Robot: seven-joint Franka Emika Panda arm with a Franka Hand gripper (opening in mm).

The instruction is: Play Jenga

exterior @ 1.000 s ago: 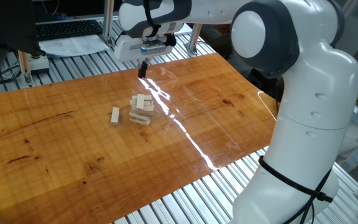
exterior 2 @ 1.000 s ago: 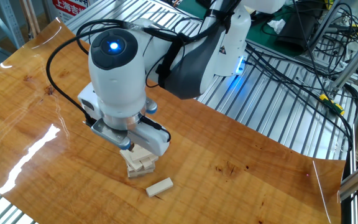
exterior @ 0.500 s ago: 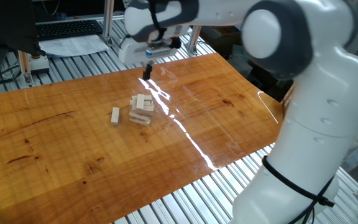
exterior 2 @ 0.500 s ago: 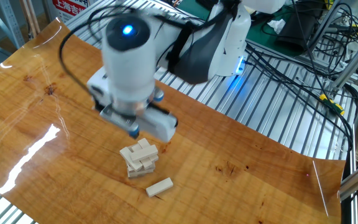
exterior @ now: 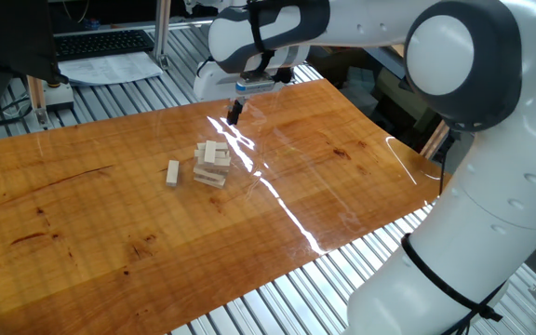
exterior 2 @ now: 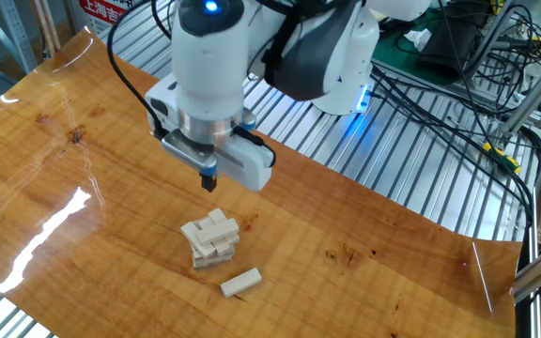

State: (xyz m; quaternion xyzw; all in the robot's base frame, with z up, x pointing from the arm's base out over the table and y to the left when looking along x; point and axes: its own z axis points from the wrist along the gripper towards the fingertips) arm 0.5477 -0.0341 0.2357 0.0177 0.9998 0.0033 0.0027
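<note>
The Jenga tower [exterior: 212, 164] is a short, untidy stack of pale wooden blocks near the middle of the wooden board; it also shows in the other fixed view [exterior 2: 210, 239]. One loose block [exterior: 172, 173] lies on the board just apart from it, and shows in the other fixed view [exterior 2: 240, 281] in front of the tower. My gripper [exterior: 234, 113] hangs above the board behind and to the side of the tower, clear of it. Its dark fingers look pressed together with nothing between them, as in the other fixed view [exterior 2: 208, 178].
The wooden board [exterior: 82, 214] lies on a slatted aluminium table [exterior 2: 411, 169]. A keyboard [exterior: 100, 42] and papers [exterior: 110, 67] sit beyond the far edge. Cables [exterior 2: 458, 103] and equipment crowd the side by the robot base [exterior 2: 346, 56].
The gripper has risen and moved away from the tower, toward the robot base. The tower and the loose block have stayed where they were.
</note>
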